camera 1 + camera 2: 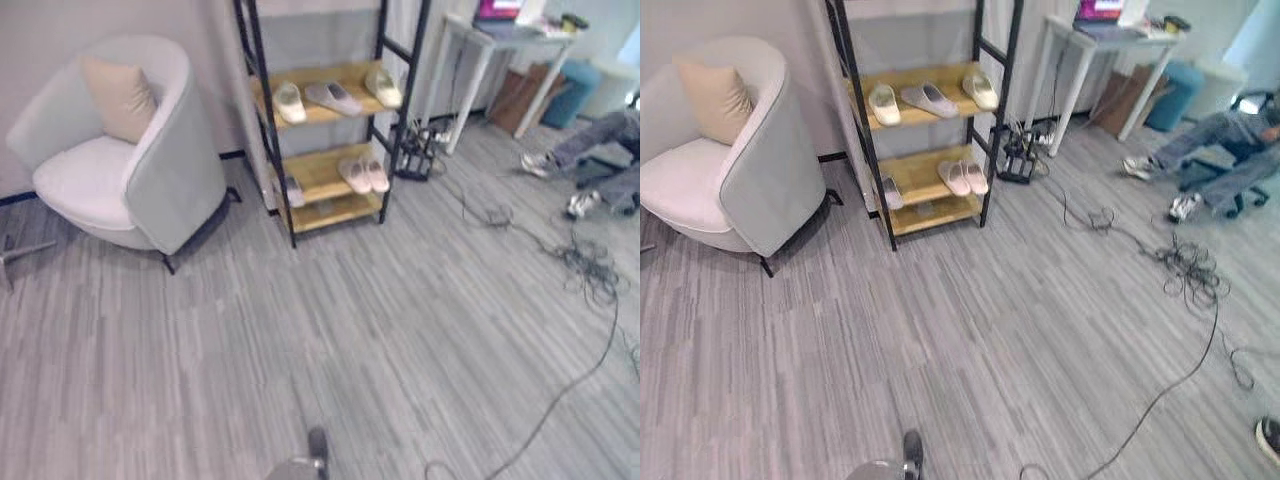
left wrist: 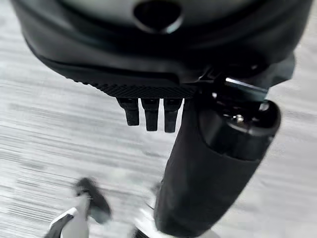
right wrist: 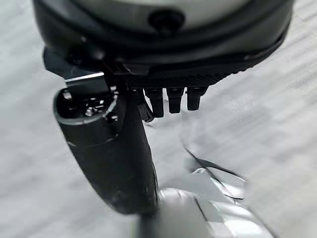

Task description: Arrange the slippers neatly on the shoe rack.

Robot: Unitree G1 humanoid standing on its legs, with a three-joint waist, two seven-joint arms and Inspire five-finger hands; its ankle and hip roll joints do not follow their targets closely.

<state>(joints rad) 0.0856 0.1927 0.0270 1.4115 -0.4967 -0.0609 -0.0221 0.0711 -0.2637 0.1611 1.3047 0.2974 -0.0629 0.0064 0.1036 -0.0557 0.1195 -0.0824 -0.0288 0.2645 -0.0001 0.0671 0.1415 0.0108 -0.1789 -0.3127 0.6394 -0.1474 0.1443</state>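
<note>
The black-framed shoe rack (image 1: pixel 262 100) with wooden shelves stands against the far wall. Its upper shelf carries a cream slipper (image 1: pixel 289 101), a grey slipper (image 1: pixel 334 97) and another cream slipper (image 1: pixel 383 87), spread apart at differing angles. On the shelf below, a pink pair (image 1: pixel 363 174) lies side by side, and a grey slipper (image 1: pixel 292 190) sits lower at the left end. My left hand (image 2: pixel 148 59) hangs over bare floor, fingers (image 2: pixel 151 113) straight, holding nothing. My right hand (image 3: pixel 163 54) is likewise open and empty above the floor.
A pale armchair (image 1: pixel 150 170) with a beige cushion (image 1: pixel 120 97) stands left of the rack. To the right are a white table (image 1: pixel 480 50) and a power strip (image 1: pixel 415 150). Cables (image 1: pixel 580 260) trail across the floor; a seated person's legs (image 1: pixel 1200 150) are at far right.
</note>
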